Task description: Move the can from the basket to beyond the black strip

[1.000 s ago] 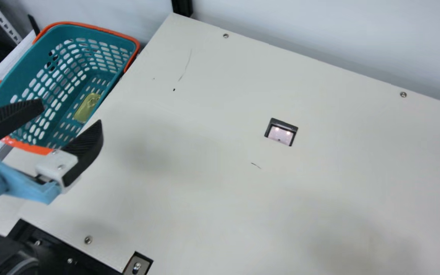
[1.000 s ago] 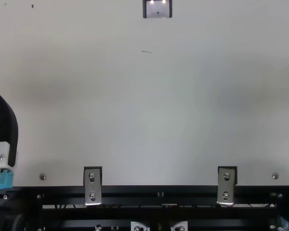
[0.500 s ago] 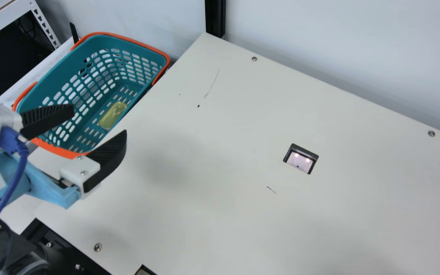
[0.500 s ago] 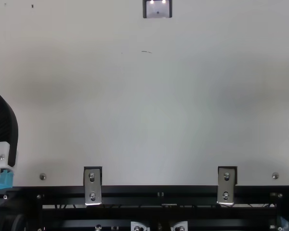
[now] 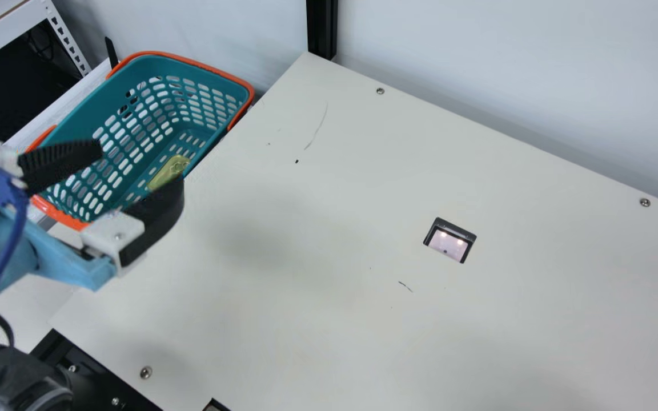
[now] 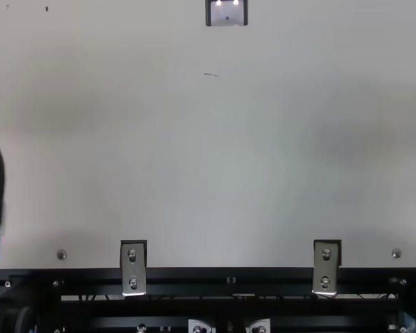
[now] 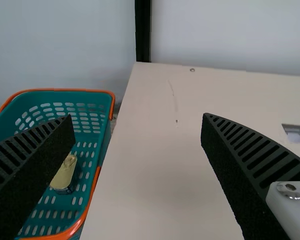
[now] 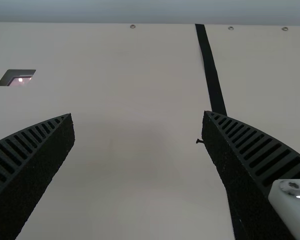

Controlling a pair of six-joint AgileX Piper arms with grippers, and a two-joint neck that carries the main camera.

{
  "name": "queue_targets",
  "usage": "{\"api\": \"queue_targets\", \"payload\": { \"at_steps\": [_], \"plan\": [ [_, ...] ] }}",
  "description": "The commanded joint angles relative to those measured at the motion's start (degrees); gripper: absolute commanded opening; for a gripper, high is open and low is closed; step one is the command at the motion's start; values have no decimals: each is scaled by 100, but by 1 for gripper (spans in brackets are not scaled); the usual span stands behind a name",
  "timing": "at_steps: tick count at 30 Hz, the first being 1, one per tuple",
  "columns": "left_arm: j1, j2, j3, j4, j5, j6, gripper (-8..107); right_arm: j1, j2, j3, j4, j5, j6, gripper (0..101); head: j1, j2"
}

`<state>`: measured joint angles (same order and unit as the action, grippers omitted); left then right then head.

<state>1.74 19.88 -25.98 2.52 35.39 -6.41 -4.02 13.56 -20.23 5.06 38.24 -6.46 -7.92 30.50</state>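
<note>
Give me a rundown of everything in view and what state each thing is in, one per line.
Can: inside the basket, ungripped
Basket: upright, open-topped
Left gripper: open, empty
Right gripper: open, empty
Black strip: flat on the table
Table: marked with thin dark lines

Robotics lab, a work cell set up against a plain wall.
Jointed robot arm (image 5: 57, 257) in white and light blue, blue cable (image 5: 4, 262) looped along it, beside a cream table (image 5: 306, 342). Tabletop flat and utilitarian: screw heads (image 5: 145, 372) near its edges, dark-framed panel (image 5: 448, 242) let into the surface, a few thin scuffs, black strip (image 8: 210, 70) laid across one side. Along the near edge in the top view, black metal rails (image 6: 194, 281) with screwed-on brackets (image 6: 133, 267). Behind: pale bare wall (image 5: 506, 68), black upright post (image 5: 322, 28) at the table corner, white metal shelving (image 5: 69, 37) with punched holes. All reads as technical workspace rather than home or shop.
</note>
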Motion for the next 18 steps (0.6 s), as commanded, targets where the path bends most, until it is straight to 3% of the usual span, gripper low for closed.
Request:
{"api": "queue_targets", "payload": {
  "at_steps": [1, 10, 18],
  "plan": [
    [176, 417, -378, 13, -35, -126, 90, 0, 0, 0, 0, 0, 0, 101, -208, 115],
    [818, 1783, -1539, 314, 72, -401, 90, 0, 0, 0, 0, 0, 0, 101, -208, 115],
    [1257, 2974, -2019, 497, 268, -125, 90, 0, 0, 0, 0, 0, 0, 101, -208, 115]
  ]
}}
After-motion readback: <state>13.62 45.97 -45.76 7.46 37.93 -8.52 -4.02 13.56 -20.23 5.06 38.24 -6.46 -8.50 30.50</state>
